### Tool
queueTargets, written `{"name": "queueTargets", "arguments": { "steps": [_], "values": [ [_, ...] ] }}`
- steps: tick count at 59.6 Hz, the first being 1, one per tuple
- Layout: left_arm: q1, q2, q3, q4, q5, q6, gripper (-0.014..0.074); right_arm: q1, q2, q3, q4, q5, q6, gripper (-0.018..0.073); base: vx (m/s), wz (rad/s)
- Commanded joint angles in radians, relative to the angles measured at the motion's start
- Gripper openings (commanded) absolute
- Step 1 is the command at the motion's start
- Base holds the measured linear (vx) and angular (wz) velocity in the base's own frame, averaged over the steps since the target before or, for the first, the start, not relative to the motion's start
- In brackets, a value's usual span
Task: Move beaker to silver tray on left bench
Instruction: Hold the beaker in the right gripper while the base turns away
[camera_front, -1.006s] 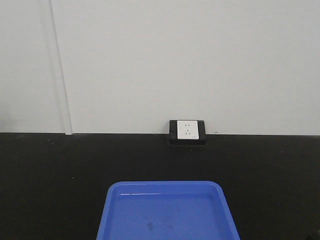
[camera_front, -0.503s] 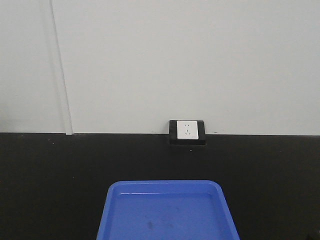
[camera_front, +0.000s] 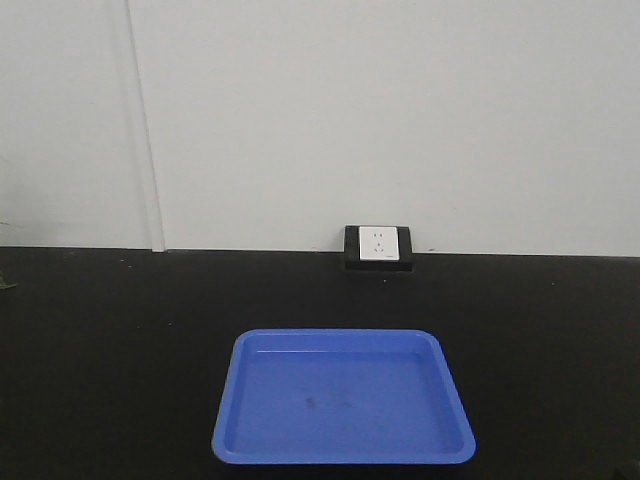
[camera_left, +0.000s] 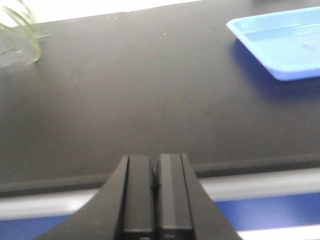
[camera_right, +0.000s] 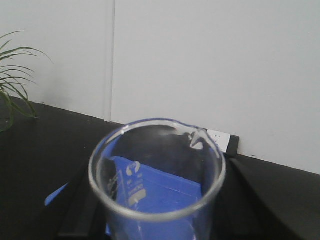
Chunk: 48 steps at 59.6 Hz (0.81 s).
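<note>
The beaker is clear glass with a flared rim and white markings. It fills the lower middle of the right wrist view, held upright above a black counter. My right gripper is shut on it, with dark fingers on either side of the glass. My left gripper is shut and empty, over the front edge of the black counter. Neither gripper shows in the front view. The silver tray and the left bench are out of view.
A blue plastic tray lies empty on the black counter ahead, also in the left wrist view and behind the beaker. A white wall socket sits at the counter's back. A green plant stands far left.
The front view has drawn back and shifted: the blue tray now shows whole and smaller, the socket sits higher, and the wall seam has moved right.
</note>
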Motion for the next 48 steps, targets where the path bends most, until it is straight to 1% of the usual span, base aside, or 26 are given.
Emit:
{"name": "queueTargets", "arguments": {
  "steps": [1,29,48],
  "values": [
    [-0.008,-0.007,0.020,-0.003,-0.075,-0.002,0.0001,-0.004,0.005,-0.031,0.000,-0.074,-0.007,-0.0011,-0.22,0.13],
    [-0.008,-0.007,0.020,-0.003,-0.075,-0.002,0.0001,-0.004,0.005,-0.031,0.000,-0.074,-0.007,-0.0011,-0.27,0.14],
    [-0.008,-0.007,0.020,-0.003,-0.075,-0.002,0.0001,-0.004,0.005,-0.031,0.000,-0.074,-0.007,-0.0011,-0.34,0.28]
  ]
}}
